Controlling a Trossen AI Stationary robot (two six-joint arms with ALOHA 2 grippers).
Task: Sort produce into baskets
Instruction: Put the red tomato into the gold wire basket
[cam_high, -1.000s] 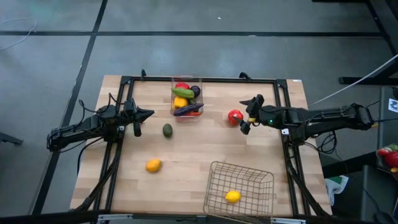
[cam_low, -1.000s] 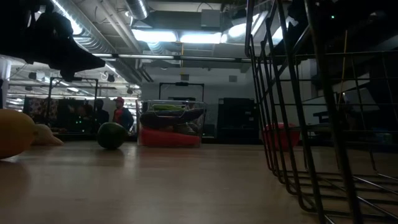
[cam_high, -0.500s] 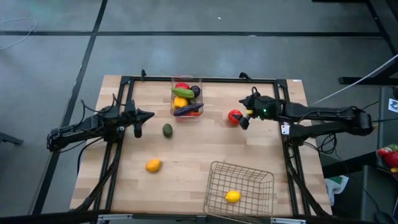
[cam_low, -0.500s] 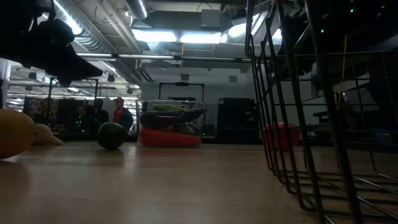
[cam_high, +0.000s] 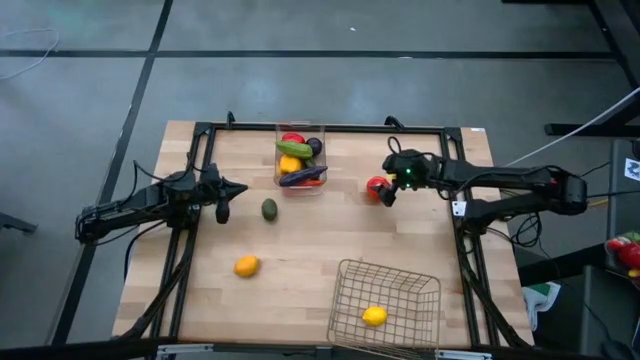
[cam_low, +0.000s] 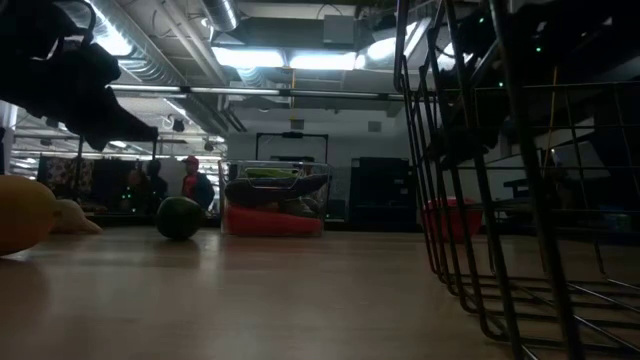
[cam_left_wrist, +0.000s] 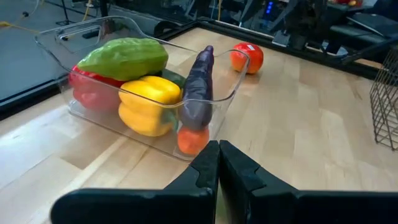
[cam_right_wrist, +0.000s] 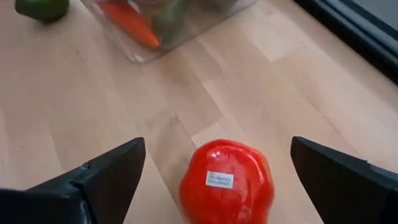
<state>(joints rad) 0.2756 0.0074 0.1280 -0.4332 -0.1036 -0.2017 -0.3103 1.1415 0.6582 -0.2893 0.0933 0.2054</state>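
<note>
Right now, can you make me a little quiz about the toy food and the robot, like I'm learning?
1. True or false: the wire basket holds a yellow fruit.
2. Which gripper has its fingers spread either side of the red tomato? A) left gripper B) right gripper
3. Fill in: the purple eggplant lies in the clear ____.

Key: 1 true; 2 B; 3 bin.

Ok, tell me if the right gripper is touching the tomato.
Apart. In the right wrist view the right gripper is open, its fingers standing clear on either side of the tomato with bare table between.
</note>
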